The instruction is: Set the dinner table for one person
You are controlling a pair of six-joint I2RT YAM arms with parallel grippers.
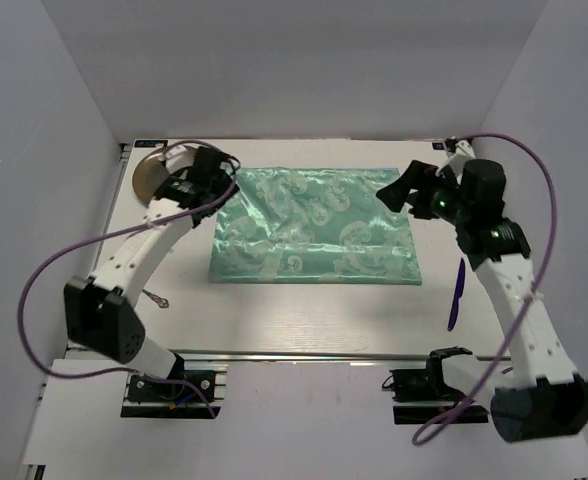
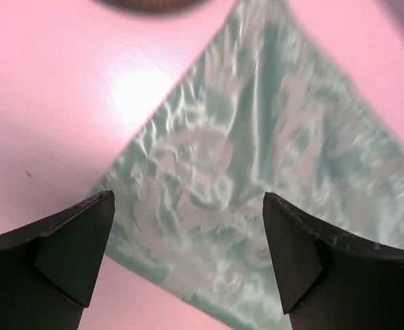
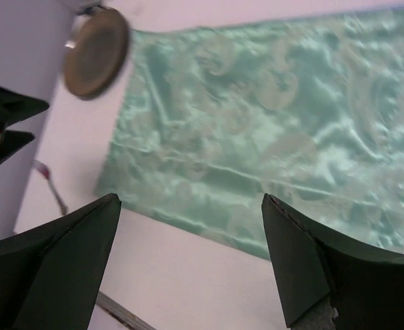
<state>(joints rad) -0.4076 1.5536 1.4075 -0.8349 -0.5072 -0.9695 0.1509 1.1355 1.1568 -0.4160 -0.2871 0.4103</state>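
The dinner table (image 1: 304,320) is a white tabletop with a metal front rail. A mint-green patterned satin cloth (image 1: 314,225) lies spread flat on its middle. My left gripper (image 1: 224,183) is open and empty above the cloth's far left corner; the left wrist view shows the cloth (image 2: 257,158) below my gripper (image 2: 188,230). My right gripper (image 1: 388,192) is open and empty above the far right corner. In the right wrist view the cloth (image 3: 271,124) lies ahead of my gripper (image 3: 188,237).
A round brownish plate (image 1: 147,176) sits at the far left corner, also in the right wrist view (image 3: 95,51). A small metal utensil (image 1: 157,297) lies left of the cloth. A purple utensil (image 1: 456,295) lies right of it. Walls enclose the table.
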